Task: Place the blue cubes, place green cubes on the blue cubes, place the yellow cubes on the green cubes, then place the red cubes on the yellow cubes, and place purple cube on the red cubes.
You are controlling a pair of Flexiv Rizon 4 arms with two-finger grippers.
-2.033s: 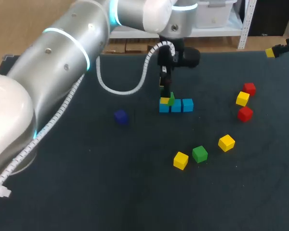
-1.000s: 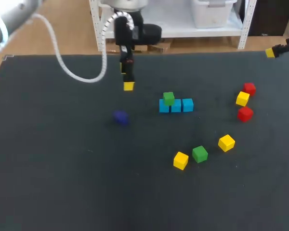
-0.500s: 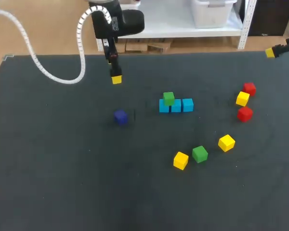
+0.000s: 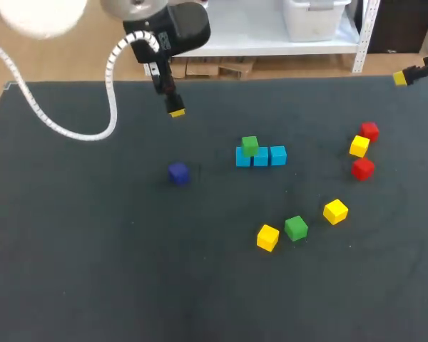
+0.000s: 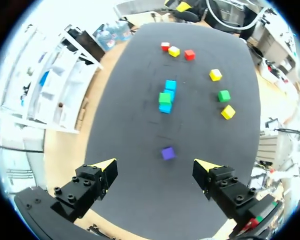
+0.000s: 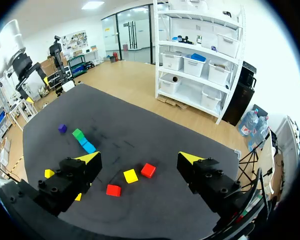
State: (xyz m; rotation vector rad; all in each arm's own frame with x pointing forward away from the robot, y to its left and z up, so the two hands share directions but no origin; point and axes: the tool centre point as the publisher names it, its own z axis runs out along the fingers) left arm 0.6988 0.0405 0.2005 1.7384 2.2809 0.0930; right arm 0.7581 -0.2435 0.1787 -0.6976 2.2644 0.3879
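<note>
Just past the middle of the bench (image 4: 93, 256), three blue cubes (image 4: 261, 157), touching, in a row from 9 to 3 o'clock. On the 9 o'clock end of that row, one green cube (image 4: 250, 145); the other two blue tops bare. At 8 o'clock from the row, well apart, the purple cube (image 4: 178, 172), alone.

At 5 o'clock from the row, a second green cube (image 4: 296, 228), with a yellow cube (image 4: 267, 237) just beside it at 8 o'clock and another yellow cube (image 4: 335, 211) near it at 2 o'clock. At 3 o'clock from the row, well apart, a third yellow cube (image 4: 359, 146), with one red cube (image 4: 369, 131) close at its 1 o'clock and a lower red cube (image 4: 363, 169) near its 6 o'clock.

Above the bench, at 10 o'clock from the row, the left jaws on the left arm (image 4: 178, 28), spread wide, gripping nothing (in the left wrist view the purple cube lies far ahead, between the two tips). At the far 2 o'clock corner, the right jaws, also spread wide, with nothing between.
</note>
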